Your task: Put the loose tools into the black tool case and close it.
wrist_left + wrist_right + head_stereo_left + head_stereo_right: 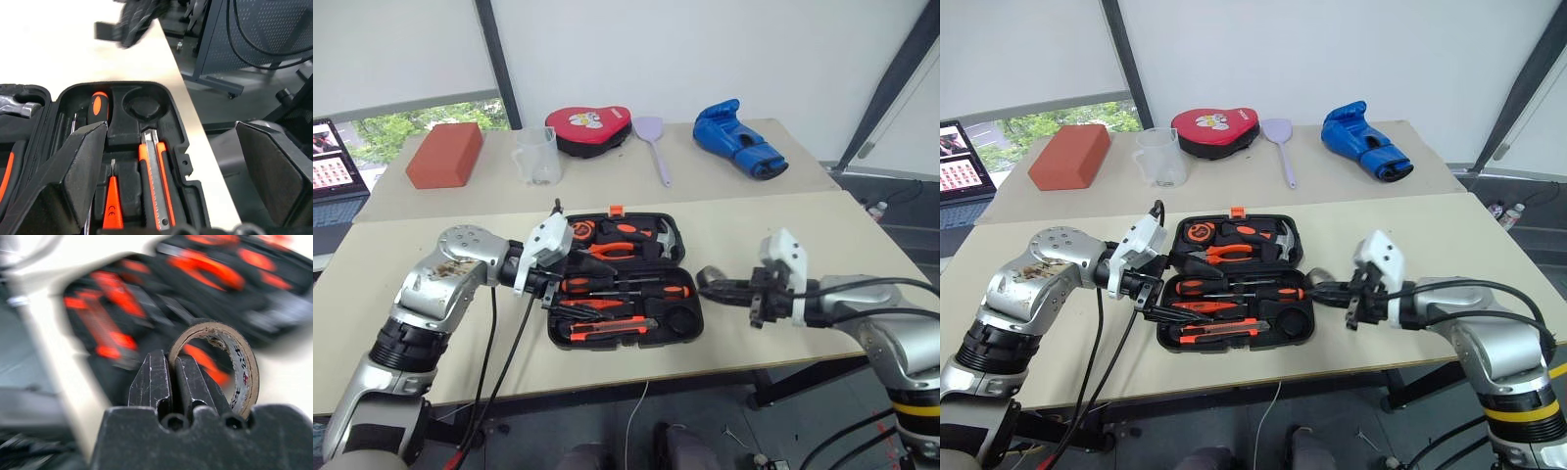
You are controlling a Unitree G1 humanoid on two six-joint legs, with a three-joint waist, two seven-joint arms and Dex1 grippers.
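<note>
Right gripper (170, 363) pinched shut on tape roll (230, 357), apparently through its rim, at case's (690, 323) 3 o'clock. Left gripper (181, 161) wide open, empty, over case's 9 o'clock edge.

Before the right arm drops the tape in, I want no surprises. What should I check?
1. Tape pinched in right gripper: ok.
2. Case open: ok.
3. Round slot free: ok.
4. Left gripper open, off the slot: ok.
5. Knife seated: ok.
6. Tape above slot: not ok, it hangs beside the case's right edge.
</note>
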